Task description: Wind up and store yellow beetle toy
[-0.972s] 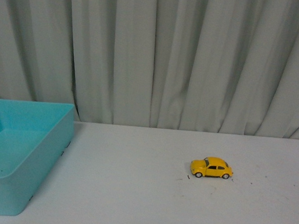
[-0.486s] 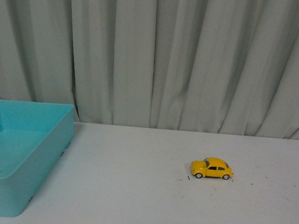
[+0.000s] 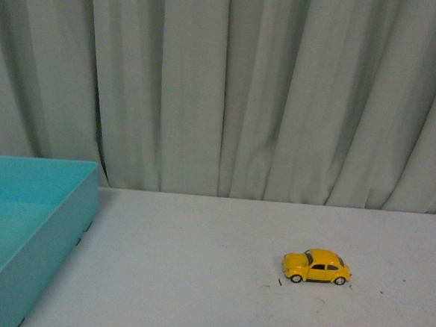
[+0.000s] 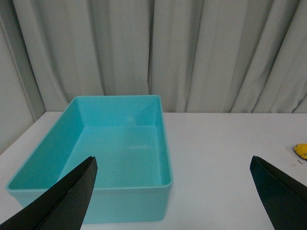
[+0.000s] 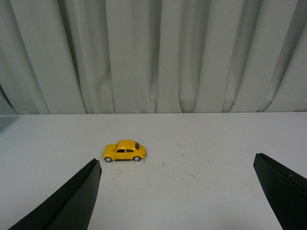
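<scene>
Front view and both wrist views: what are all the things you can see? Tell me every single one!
yellow beetle toy: one, yellow with black wheels, standing on the table to the right of the middle, far from the box.
box: one, turquoise, open on top, nothing inside, at the table's left side.
table: one, white, under everything.
curtain: one, pale grey, hanging behind the table.
left claw: one, black, open and holding nothing, facing the box.
right claw: one, black, open and holding nothing, facing the toy.
</scene>
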`<state>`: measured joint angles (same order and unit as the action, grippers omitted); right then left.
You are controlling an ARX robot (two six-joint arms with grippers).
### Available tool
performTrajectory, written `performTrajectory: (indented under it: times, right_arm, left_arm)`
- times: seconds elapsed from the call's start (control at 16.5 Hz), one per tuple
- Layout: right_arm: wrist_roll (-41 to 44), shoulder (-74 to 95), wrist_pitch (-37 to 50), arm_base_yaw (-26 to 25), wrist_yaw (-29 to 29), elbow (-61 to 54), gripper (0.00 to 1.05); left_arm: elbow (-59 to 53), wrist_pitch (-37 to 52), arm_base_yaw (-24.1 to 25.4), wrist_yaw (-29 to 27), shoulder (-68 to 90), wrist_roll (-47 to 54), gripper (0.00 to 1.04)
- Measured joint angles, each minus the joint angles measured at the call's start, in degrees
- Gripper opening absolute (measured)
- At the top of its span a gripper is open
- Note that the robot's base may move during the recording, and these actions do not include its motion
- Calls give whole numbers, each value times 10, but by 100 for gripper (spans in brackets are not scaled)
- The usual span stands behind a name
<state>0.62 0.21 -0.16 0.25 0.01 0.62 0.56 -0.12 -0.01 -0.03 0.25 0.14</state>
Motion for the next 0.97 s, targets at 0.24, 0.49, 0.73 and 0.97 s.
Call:
performTrajectory:
  times: [0.24,0.49,0.73,0.97]
  right_arm:
    - [0,0,0,0,0,0,98]
    - [0,0,0,0,0,0,98]
    - [0,0,0,0,0,0,98]
    - [0,0,0,0,0,0,98]
  left_arm:
    - [0,0,0,0,0,0,98]
    - [0,0,0,0,0,0,98]
    - [0,0,0,0,0,0,98]
    - [0,0,0,0,0,0,98]
